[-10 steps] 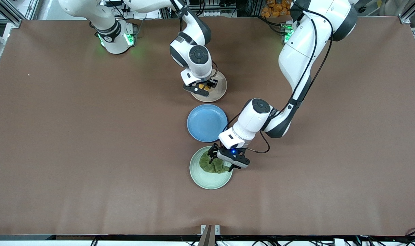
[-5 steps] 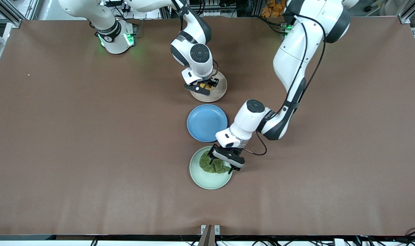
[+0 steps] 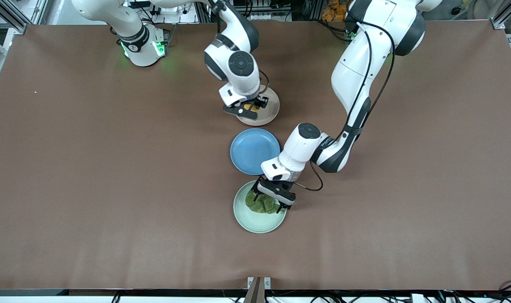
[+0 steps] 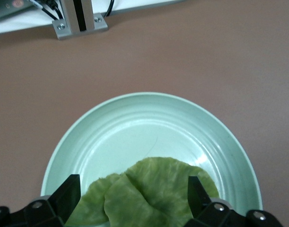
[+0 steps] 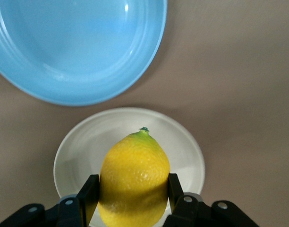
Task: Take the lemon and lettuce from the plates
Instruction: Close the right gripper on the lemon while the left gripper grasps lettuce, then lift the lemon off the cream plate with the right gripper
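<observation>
Right gripper (image 3: 248, 108) over beige-pink plate (image 3: 270, 114), fingers clamped on lemon (image 5: 134, 177); lemon looks lifted clear of plate, this pick nearly done. Blue plate (image 3: 251, 151) between two plates, bare. At its 6 o'clock, left gripper (image 3: 271, 199) spread astride lettuce (image 4: 149, 194) on mint plate (image 4: 135, 127); grasp and lift remain.
</observation>
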